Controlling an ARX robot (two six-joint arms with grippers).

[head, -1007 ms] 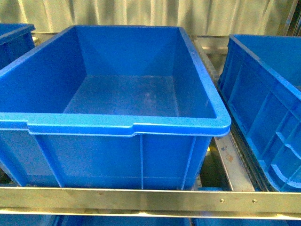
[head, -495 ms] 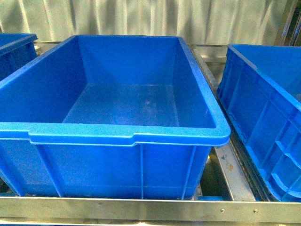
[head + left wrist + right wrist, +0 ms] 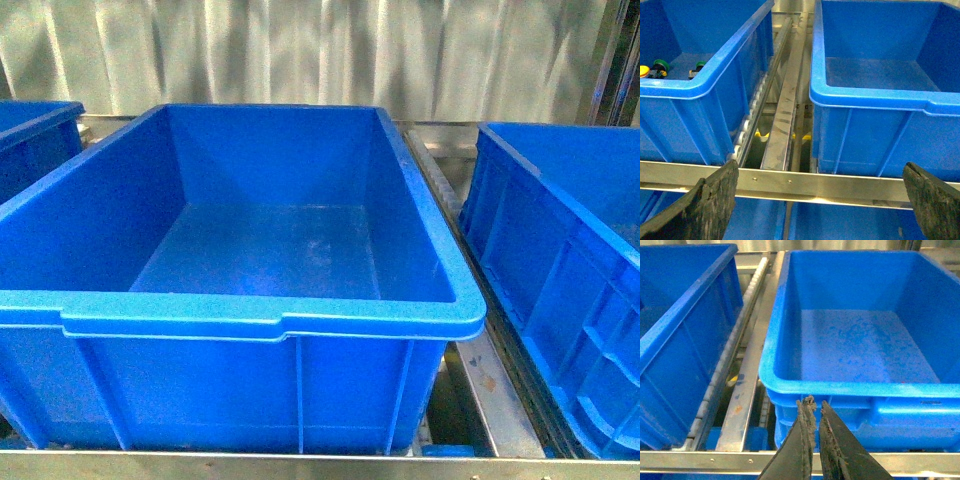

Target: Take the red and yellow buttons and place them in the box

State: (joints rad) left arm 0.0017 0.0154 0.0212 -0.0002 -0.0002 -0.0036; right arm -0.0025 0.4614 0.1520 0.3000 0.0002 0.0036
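One smooth rectangular blue plastic box (image 3: 200, 390) on steel roller rack (image 3: 488, 388)

A steel crossbar (image 3: 790, 182) spans the front, a roller track (image 3: 747, 125) behind it, pale curtain (image 3: 320, 50) beyond.

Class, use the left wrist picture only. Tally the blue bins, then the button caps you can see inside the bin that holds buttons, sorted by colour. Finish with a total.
Blue bins: 2
Yellow button caps: 1, cut off by the picture edge
Green button caps: 2
Total: 5
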